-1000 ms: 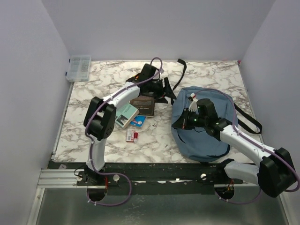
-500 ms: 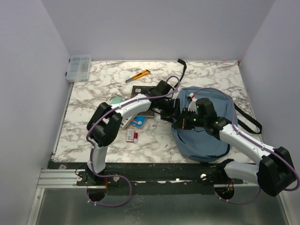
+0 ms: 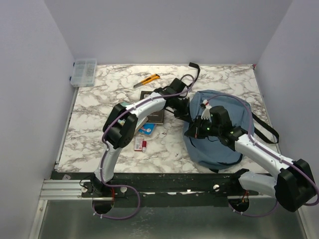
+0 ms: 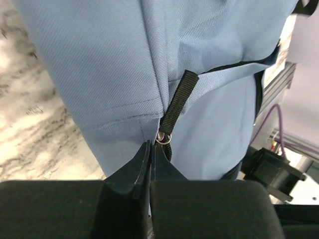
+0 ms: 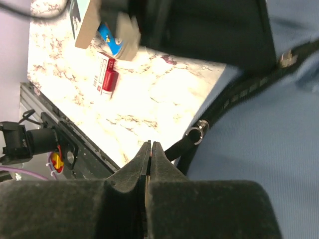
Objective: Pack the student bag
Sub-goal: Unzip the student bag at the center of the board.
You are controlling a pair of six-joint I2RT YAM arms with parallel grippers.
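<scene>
Student bag [image 3: 219,152], a soft dusty-blue backpack, is seen lying flat at the right-centre of the overhead view, on the marbled table [image 3: 89,124], with its black straps trailing toward the right edge. It fills most of the left wrist view [image 4: 99,59].

In that view a black webbing zipper tab [image 4: 179,99] hangs from a small metal ring [image 4: 163,138] at the seam. The left gripper [image 4: 150,148] is placed at the bag's upper-left edge, jaws pressed together just beside and below that ring. Whether a sliver of fabric or slider is caught between them cannot be told.

The right gripper [image 5: 150,145] is also pressed together, with the end of a black pull strap held between the tips. It hangs over the bag's left margin, next to a black cord ending in a ring [image 5: 196,133].

Further out, toward the centre-left of the overhead view, a dark book [image 3: 152,113], a blue packet [image 3: 148,128] and a red-and-white box [image 3: 140,144] are left unpacked. A yellow knife [image 3: 149,79] lies beyond them, and a clear organiser case [image 3: 84,71] sits in the upper left corner.

The main risk is judged to be a missed grasp: with the jaws shut beside the tab, not on it, any pull would slide off. If only cloth is nipped, the limp bag could be dragged across the table. A knock between the two closely spaced wrists is also possible.
</scene>
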